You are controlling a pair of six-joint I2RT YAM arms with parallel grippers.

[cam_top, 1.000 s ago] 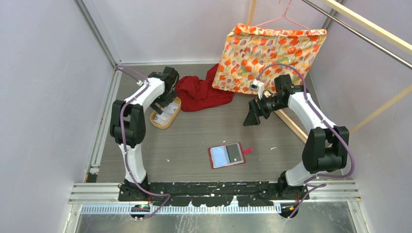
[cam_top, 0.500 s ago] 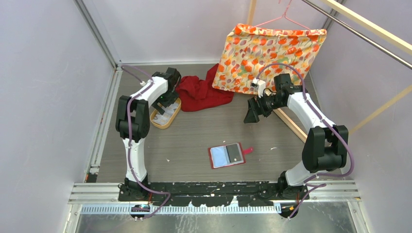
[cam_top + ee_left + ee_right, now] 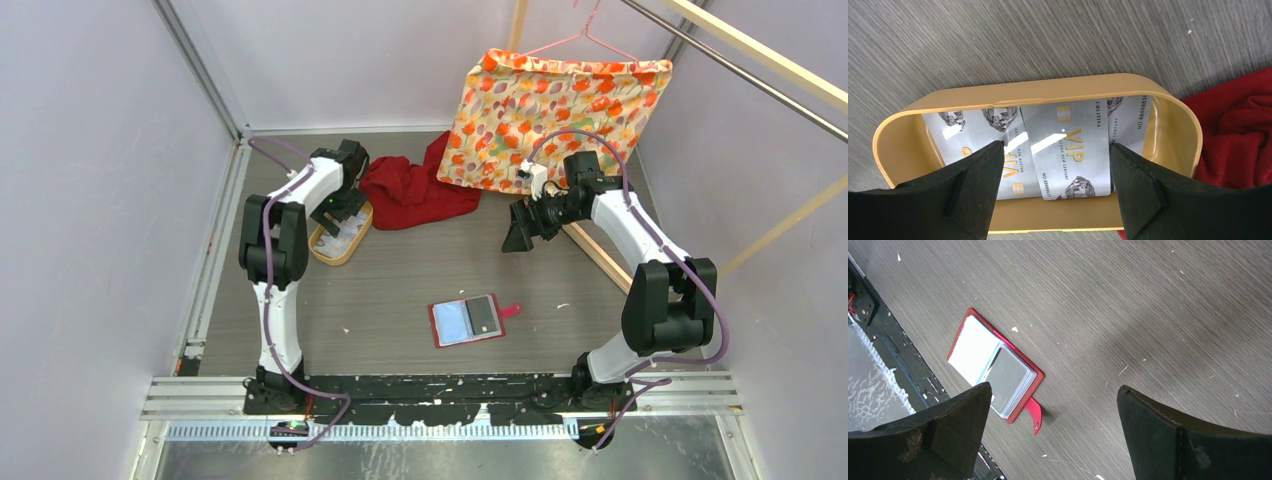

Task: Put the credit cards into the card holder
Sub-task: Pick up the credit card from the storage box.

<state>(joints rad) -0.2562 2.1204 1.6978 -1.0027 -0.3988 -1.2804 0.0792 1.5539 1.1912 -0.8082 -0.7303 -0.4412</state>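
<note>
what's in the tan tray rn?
Silver VIP cards, at least three, overlapping, lying flat in the tray. The left gripper, open above them, hides their near corners; any cards underneath can't be seen.

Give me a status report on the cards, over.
Left gripper open, over credit cards in tan tray. Right gripper open, holding nothing. Card holder lies open, untouched. Red cloth beside tray, not obstructing.

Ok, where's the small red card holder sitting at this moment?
In the top view, the small red leather-like folding card holder lies open on the grey wood-grain table, slightly right of centre by its near edge, far from the tan oval tray.
</note>
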